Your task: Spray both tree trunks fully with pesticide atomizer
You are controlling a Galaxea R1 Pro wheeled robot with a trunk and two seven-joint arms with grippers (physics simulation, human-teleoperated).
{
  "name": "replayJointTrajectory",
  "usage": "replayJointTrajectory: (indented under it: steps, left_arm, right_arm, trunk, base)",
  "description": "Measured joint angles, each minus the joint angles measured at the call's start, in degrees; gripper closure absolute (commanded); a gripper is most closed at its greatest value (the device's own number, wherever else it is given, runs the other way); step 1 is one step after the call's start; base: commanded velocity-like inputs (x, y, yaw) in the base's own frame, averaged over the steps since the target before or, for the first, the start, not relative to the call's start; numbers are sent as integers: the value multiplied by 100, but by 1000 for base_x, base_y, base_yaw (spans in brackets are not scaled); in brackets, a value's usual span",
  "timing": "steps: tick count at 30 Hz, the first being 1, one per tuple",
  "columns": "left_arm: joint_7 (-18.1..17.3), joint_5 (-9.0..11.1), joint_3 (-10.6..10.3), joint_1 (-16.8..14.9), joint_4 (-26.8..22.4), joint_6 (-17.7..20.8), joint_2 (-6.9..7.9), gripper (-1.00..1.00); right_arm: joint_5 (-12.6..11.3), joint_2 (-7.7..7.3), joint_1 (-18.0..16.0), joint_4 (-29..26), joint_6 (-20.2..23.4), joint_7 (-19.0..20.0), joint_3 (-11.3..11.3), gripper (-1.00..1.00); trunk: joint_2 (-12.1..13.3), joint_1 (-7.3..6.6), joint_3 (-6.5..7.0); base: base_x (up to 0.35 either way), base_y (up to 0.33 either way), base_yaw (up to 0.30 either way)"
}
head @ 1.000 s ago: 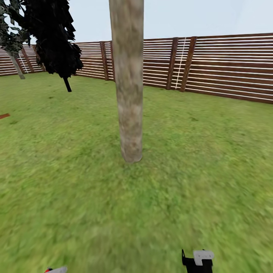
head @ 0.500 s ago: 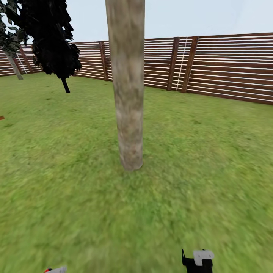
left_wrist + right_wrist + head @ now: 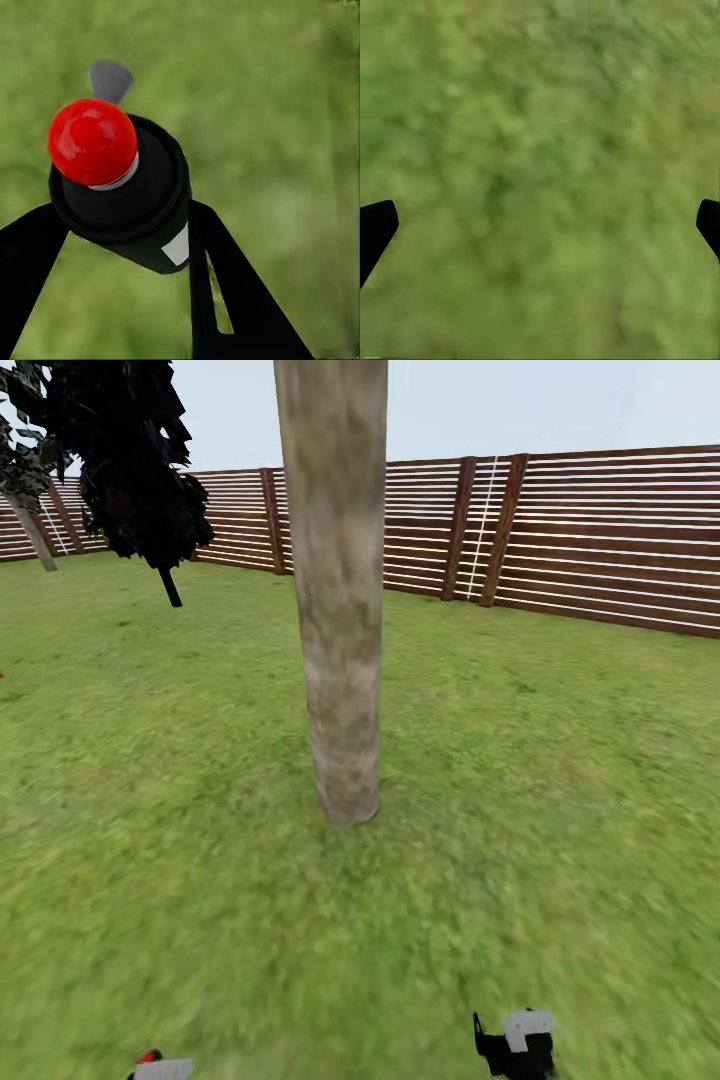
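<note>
My left gripper (image 3: 120,225) squeezes the small dark spray bottle with a red ball top (image 3: 124,187). My right gripper (image 3: 540,225) is wide open over green grass (image 3: 540,135). The thick grey-brown tree trunk (image 3: 338,620) stands just ahead.

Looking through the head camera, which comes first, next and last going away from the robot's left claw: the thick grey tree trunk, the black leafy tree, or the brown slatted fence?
From the left gripper, holding a dark spray bottle with a red cap:
1. The thick mottled grey-beige tree trunk, straight ahead, slightly right.
2. The black-leaved narrow tree, farther back on the left.
3. The brown horizontal-slat wooden fence, behind both, along the lawn's far edge.
</note>
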Motion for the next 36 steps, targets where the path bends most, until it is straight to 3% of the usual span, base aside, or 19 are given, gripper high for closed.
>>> replayJointTrajectory:
  steps: [1, 4, 5, 6, 9, 10, 11, 12, 13, 15, 18, 22, 23, 27, 36]
  left_arm:
    - [-734, -323, -276, -95, -65, 158, 79, 100]
    - [-2410, -934, -425, -432, -293, 548, 333, 100]
    - [-3292, -1285, -503, -677, -407, 778, 498, 100]
    - [-3905, -1459, -459, -932, -486, 969, 598, 100]
    - [-5090, -2011, -523, -1401, -546, 1244, 708, 100]
    - [-5592, -2562, -546, -1625, -555, 1293, 725, 100]
    - [-6166, -3345, -538, -1950, -557, 1341, 691, 100]
    - [-6571, -3745, -507, -2152, -564, 1377, 670, 100]
    - [-6936, -3985, -522, -2286, -569, 1391, 651, 100]
    - [-7070, -4060, -533, -2330, -682, 1503, 638, 100]
    - [-7111, -4085, -545, -2328, -748, 1756, 634, 100]
    - [-7125, -4088, -545, -2327, -764, 1842, 512, 100]
    - [-7126, -4105, -549, -2326, -765, 1841, 438, 100]
    - [-7129, -4505, -796, -2332, -764, 1873, 185, 100]
    - [-7093, -4570, -830, -2335, -764, 1880, -251, 100]
  right_arm:
    - [463, -25, 1, -292, 229, 406, 255, -100]
    - [1251, -82, 0, -981, 690, 1439, 451, -100]
    - [1608, -98, -9, -1362, 983, 2118, 487, -100]
    - [1871, -111, -35, -1584, 1209, 2675, 499, -100]
    - [2548, -154, -344, -1802, 1514, 3827, 508, -100]
    - [2868, -162, -617, -1834, 1573, 4400, 508, -100]
    - [3090, -161, -907, -1866, 1596, 5136, 511, -100]
    - [3152, -153, -1026, -1943, 1601, 5584, 516, -100]
    - [3167, -139, -1094, -2050, 1603, 6059, 513, -100]
    - [3167, -123, -1114, -2060, 1603, 6300, 506, -100]
    - [3166, -93, -1122, -2053, 1603, 6349, 514, -100]
    - [3182, 98, -1126, -2041, 1603, 6376, 540, -100]
    - [3180, 137, -1127, -2044, 1604, 6377, 540, 100]
    - [3172, 334, -1128, -2073, 1600, 6377, 538, 100]
    - [3172, 715, -1135, -2244, 1601, 6384, 539, 100]
  trunk:
    - [0, 0, 1]
    - [0, 0, 1]
    - [0, 0, 1]
    - [0, 0, 1]
    - [0, 0, 1]
    - [0, 0, 2]
    - [0, 0, 2]
    - [0, 0, 2]
    - [0, 0, 1]
    - [0, 0, 0]
    - [0, 0, 0]
    - [0, 0, 0]
    - [0, 0, 0]
    - [0, 0, 0]
    - [0, 0, 0]
  base:
    - [0, 0, 0]
    - [0, 0, 0]
    - [0, 0, 0]
    - [0, 0, 0]
    - [0, 0, 0]
    - [0, 0, 0]
    - [0, 0, 0]
    - [0, 0, 0]
    - [0, 0, 0]
    - [0, 0, 0]
    - [0, 0, 0]
    - [0, 0, 0]
    - [0, 0, 0]
    - [0, 0, 0]
    - [0, 0, 0]
